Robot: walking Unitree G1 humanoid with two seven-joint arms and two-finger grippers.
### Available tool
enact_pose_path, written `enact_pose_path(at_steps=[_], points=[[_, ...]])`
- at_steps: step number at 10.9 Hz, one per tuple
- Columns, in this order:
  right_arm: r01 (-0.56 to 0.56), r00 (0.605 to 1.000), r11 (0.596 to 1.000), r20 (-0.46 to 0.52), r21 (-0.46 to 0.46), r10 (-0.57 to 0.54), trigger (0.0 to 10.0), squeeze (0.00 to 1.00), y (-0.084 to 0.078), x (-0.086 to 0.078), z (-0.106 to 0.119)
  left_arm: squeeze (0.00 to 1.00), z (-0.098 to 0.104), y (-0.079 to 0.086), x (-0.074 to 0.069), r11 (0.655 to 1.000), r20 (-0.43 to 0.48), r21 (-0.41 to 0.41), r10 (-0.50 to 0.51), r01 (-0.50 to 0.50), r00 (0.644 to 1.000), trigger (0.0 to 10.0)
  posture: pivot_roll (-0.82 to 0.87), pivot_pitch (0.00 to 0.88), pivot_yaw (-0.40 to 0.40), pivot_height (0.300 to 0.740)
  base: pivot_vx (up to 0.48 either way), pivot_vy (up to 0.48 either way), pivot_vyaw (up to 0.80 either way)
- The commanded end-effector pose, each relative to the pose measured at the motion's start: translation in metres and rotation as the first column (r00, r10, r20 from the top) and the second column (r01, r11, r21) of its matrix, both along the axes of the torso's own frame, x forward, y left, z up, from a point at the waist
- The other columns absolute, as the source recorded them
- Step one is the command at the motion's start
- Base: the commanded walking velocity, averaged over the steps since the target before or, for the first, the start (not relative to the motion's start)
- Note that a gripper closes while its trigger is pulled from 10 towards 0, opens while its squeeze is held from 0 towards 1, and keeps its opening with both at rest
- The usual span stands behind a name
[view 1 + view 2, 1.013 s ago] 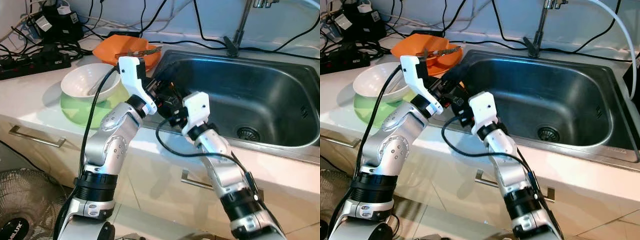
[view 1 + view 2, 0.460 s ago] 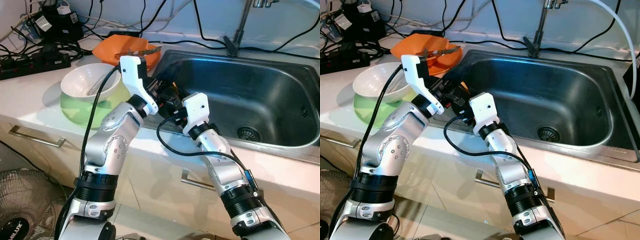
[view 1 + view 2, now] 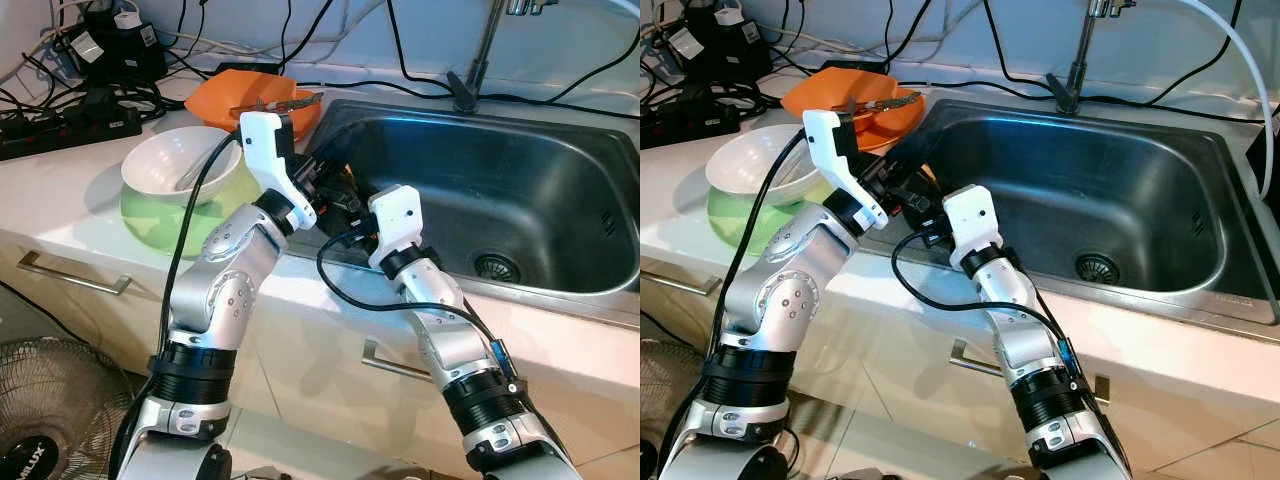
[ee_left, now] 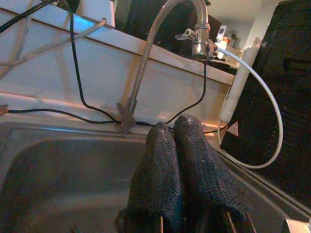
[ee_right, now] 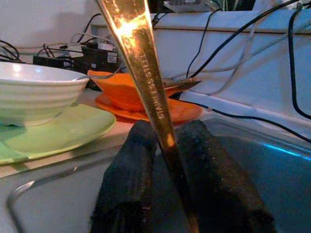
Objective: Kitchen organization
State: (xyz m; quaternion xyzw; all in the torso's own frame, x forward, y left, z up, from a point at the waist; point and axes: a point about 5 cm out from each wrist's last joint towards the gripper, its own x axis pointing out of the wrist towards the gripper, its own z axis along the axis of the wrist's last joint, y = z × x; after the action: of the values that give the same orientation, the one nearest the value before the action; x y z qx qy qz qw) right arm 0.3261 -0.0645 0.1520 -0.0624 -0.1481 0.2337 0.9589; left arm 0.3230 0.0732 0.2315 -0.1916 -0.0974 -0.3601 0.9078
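we see white countertop (image 3: pixel 70 215) | steel sink (image 3: pixel 560 190) set in | green plate (image 3: pixel 170 225) under white bowl (image 3: pixel 175 165) | orange bowl (image 3: pixel 235 100) | power strips, cables (image 3: pixel 70 110) at back

A home kitchen: a stainless steel sink (image 3: pixel 520 190) with a tap (image 3: pixel 478 55) is set into a pale table (image 3: pixel 60 195). Drawers with metal handles (image 3: pixel 70 272) run below it, and bowls (image 3: pixel 180 165) are stacked beside the sink.

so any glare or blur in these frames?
Right wrist view: bright glare on the gold utensil handle, background soft. Left wrist view: close black fingers slightly blurred, faucet backlit. Eye views: sharp, mild sheen on the sink wall.
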Motion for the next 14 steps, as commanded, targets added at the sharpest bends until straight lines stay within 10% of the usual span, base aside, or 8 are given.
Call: enact_pose_path(at_steps=[1,5,6,13,14], points=[[-0.004,1.0,1.0,0.013,-0.011,0.004,0.0,0.0,0.001,0.002,0.002,0.0,0.006,0.002,-0.001,1.0,0.029,-0.01,0.004,-0.004,1.0,10.0,0.01,0.038,0.073,0.74,0.0,0.0,0.0],[0.004,1.0,1.0,0.004,-0.016,-0.004,0.0,0.0,0.0,0.002,-0.001,0.16,0.008,0.003,0.0,1.0,0.028,-0.027,0.016,-0.015,0.999,10.0,0.01,0.038,0.072,0.74,0.0,0.0,0.0],[0.009,1.0,1.0,0.002,-0.017,-0.009,0.0,0.0,0.0,0.003,-0.002,1.0,0.008,0.003,-0.001,0.999,0.026,-0.038,0.005,-0.004,1.0,10.0,0.01,0.039,0.072,0.74,0.0,0.0,0.0],[0.153,0.988,0.988,-0.022,-0.027,-0.153,0.0,0.0,-0.025,0.022,-0.001,1.0,0.015,0.012,0.0,0.989,0.03,-0.144,0.03,-0.026,0.999,10.0,0.02,0.036,0.063,0.74,0.0,0.0,0.0],[0.195,0.98,0.98,-0.024,-0.042,-0.196,0.0,0.0,-0.033,0.029,0.001,0.0,0.014,0.012,-0.001,0.99,0.031,-0.139,0.032,-0.027,0.999,10.0,0.02,0.034,0.061,0.74,0.0,0.0,0.0]])
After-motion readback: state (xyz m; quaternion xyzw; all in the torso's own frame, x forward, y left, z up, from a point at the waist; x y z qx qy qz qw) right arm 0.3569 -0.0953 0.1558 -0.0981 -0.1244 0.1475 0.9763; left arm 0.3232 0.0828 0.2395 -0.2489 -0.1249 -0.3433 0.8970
